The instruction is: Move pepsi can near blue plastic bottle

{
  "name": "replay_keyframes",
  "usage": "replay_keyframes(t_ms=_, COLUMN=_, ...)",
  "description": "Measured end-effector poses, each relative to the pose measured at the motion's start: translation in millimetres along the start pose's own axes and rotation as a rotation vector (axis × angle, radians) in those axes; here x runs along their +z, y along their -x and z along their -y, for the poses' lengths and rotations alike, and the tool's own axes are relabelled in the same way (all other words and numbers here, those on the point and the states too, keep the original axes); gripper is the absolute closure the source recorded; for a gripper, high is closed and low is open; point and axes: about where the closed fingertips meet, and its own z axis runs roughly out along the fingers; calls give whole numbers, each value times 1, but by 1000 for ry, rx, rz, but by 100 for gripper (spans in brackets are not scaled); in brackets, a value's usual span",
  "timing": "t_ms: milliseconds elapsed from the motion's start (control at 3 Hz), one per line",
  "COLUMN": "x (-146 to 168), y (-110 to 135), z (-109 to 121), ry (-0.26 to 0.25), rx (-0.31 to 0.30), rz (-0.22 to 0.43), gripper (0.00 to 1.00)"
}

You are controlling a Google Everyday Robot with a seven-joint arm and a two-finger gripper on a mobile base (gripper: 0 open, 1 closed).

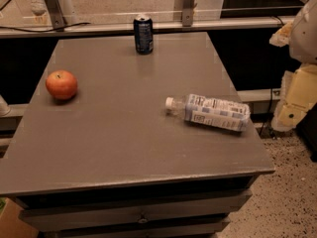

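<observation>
The pepsi can (143, 34), dark blue with a silver top, stands upright at the far edge of the grey table (124, 143). The blue plastic bottle (210, 112), clear with a white cap and a pale blue-and-white label, lies on its side at the right of the table, cap pointing left. My arm and gripper (293, 103) hang at the right edge of the view, beyond the table's right side. They are level with the bottle and far from the can, and hold nothing that I can see.
A red-orange apple (61, 85) sits at the left of the table. A rail and metal posts (188, 6) run behind the far edge. Drawers (141, 212) front the table, with speckled floor (287, 192) to the right.
</observation>
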Motion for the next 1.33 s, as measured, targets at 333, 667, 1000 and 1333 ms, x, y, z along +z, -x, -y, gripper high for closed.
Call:
replay_keyframes(t_ms=333, x=0, y=0, z=0, ry=0, rx=0, rz=0, gripper=0)
replay_keyframes(t_ms=667, x=12, y=15, z=21, ry=-4, rx=-41, rz=64, gripper=0)
replay_keyframes(t_ms=1000, x=38, y=49, z=65, ry=-28, rx=-63, rz=168, gripper=0)
replay_keyframes(t_ms=1333, x=62, y=78, z=94, ry=-37, rx=-18, rz=295, gripper=0)
